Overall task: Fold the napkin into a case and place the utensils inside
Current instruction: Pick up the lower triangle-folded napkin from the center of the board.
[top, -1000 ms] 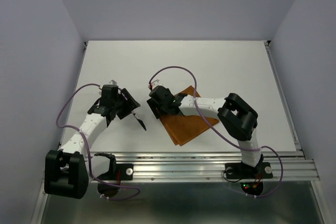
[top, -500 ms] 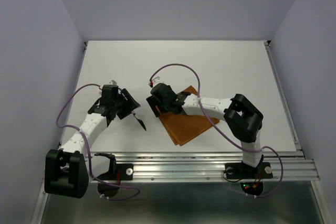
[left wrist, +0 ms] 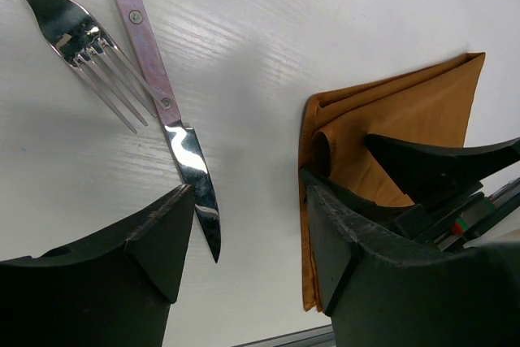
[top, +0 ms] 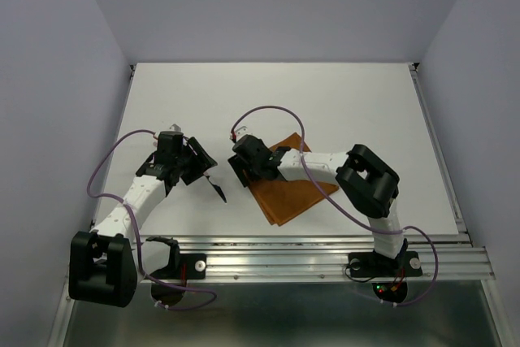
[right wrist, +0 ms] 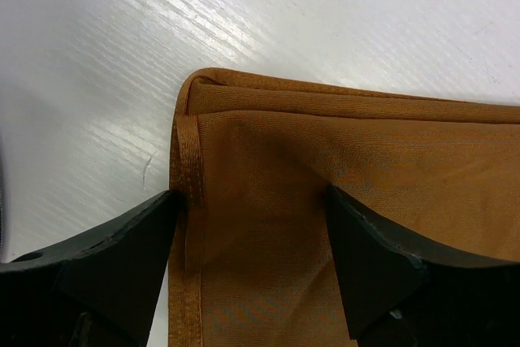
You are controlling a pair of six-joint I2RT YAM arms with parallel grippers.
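— From above, what is hard to make out?
— My right gripper (top: 241, 171) covers the left corner of the folded napkin (top: 296, 193). My left gripper (top: 203, 170) masks most of what lies under it.

— And the left wrist view?
— The fork (left wrist: 73, 34) and knife (left wrist: 162, 95) run off the top edge. Both lie on the table (left wrist: 268, 38), apart from the napkin. My left fingers are spread wide and hold nothing; the blade's tip lies between them.

— The right wrist?
— The napkin is cut off at the right and bottom. My fingers are spread wide astride its folded corner. I cannot tell whether they touch the cloth.
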